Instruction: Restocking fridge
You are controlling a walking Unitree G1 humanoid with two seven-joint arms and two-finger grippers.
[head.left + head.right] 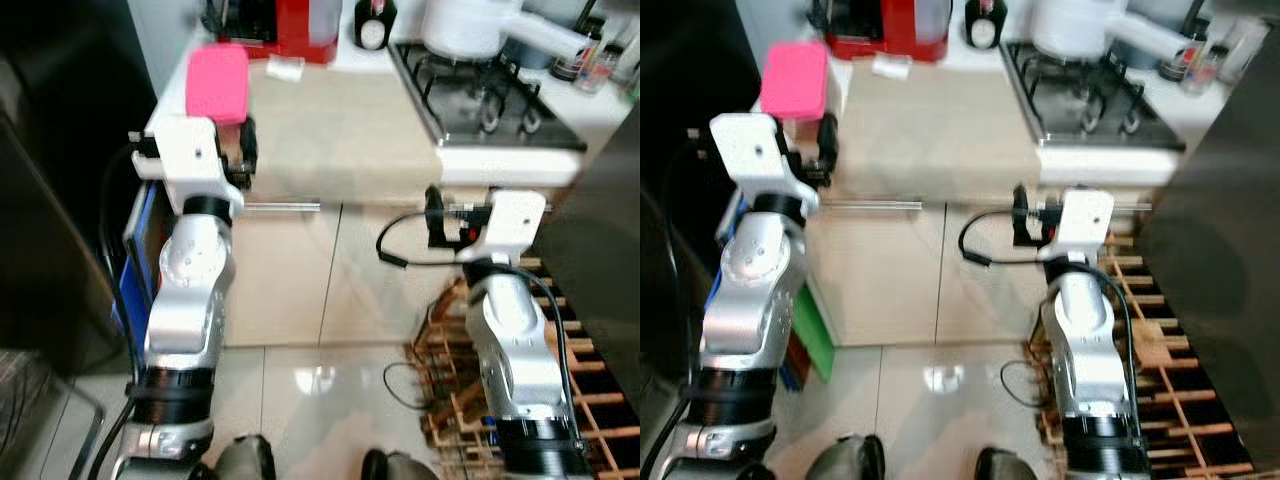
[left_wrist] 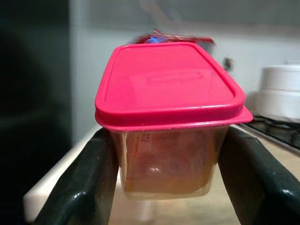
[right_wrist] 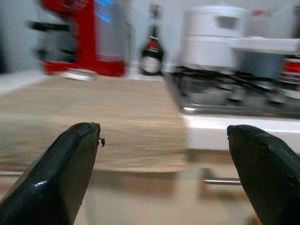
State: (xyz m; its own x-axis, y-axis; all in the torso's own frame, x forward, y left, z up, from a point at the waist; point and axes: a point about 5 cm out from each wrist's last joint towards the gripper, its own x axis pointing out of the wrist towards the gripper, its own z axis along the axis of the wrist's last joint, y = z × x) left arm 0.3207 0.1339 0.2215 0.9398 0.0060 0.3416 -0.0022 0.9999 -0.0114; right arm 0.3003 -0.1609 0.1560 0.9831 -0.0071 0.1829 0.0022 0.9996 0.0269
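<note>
Left hand [image 2: 166, 180] closed on pink-lidded container [image 2: 171, 117], fingers [image 2: 79, 187] touching both clear sides, container at tabletop's [image 1: 340, 130] left edge. Red appliance [image 1: 290, 25] behind container, at tabletop's back. Dark bottle [image 3: 151, 47] right of appliance. Stove [image 1: 490, 100] at tabletop's right end, white pot [image 1: 460, 25] on it. Right hand [image 3: 164, 178] spread wide, empty, before tabletop's front edge.

The tub's [image 2: 171, 133] contents are a hazy orange-brown through its clear wall. The red machine [image 3: 82, 40] and the bottle [image 3: 151, 44] are blurred, the bottle's label unreadable. The near ends of the left gripper's [image 2: 171, 187] fingers run off the picture's edge
</note>
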